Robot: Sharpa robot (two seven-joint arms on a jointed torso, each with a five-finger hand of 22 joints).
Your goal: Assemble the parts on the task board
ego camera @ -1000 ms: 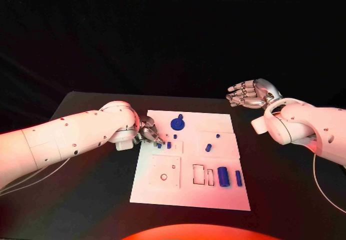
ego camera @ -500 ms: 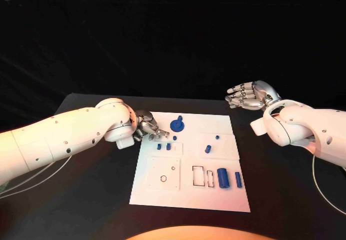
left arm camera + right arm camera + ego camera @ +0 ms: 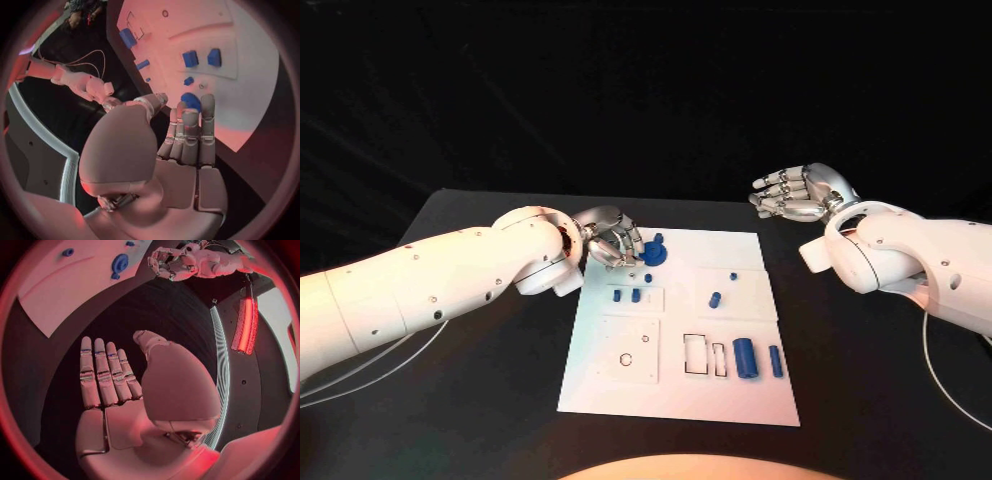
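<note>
Head view: your left hand [image 3: 610, 232] hovers at the far-left corner of the task board [image 3: 678, 400] — fingers apart, holding nothing.
You'll see the round blue part [image 3: 655, 249] just beside that hand, near the board's far edge; two small blue parts [image 3: 626, 295] lie nearer you on the board, and two blue cylinders lie flat toward its right side. Your right hand [image 3: 795, 192] is raised off the board's far-right corner, well apart from it — fingers spread, empty, above the desk [image 3: 488, 380].
</note>
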